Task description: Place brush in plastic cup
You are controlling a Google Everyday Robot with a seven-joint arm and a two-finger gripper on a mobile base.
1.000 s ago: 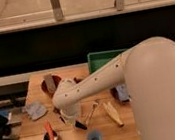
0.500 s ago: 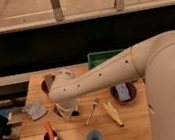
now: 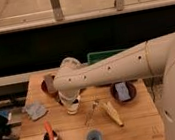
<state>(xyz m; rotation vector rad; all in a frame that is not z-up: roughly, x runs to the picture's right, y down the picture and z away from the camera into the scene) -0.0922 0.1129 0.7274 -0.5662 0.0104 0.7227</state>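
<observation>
One table (image 3: 72, 133) is carrying two cups, the blue cup (image 3: 94, 138) and the black cup (image 3: 51, 139); two bowls, the left bowl (image 3: 47, 86) and the right bowl (image 3: 114, 95); one carrot (image 3: 49, 131), one cloth (image 3: 36, 110) and one fork (image 3: 92, 112). One gripper (image 3: 73, 106), closed, is hanging just left of the fork.

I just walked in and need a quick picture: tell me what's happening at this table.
The robot's arm reaches from the right across the wooden table. Its pincer hangs shut over the table's left-centre; whether it holds the brush can't be made out. The blue plastic cup stands near the front edge, well apart from the pincer.
</observation>
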